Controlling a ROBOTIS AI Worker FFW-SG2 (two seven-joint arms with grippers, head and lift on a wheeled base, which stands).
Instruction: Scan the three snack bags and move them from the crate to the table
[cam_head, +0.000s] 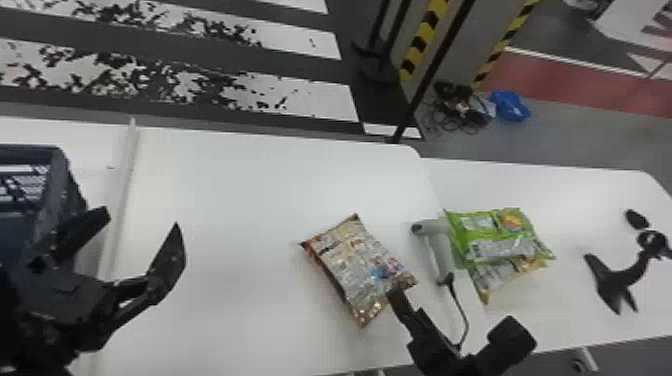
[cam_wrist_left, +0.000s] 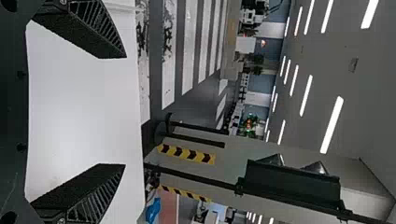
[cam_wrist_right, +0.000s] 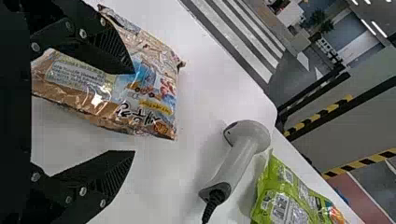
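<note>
Brown snack bag lies beside the right gripper (fingers spread).

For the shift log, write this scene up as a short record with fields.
Brown bag: lying on the white table, left of the scanner; point on it
Scanner: between the brown bag and the green bag, cord toward the robot
Green bag: right of the scanner, partly covering a yellowish bag
Crate: far left
Left tool: open and empty, near the crate
Right tool: open, one finger over the brown bag
</note>
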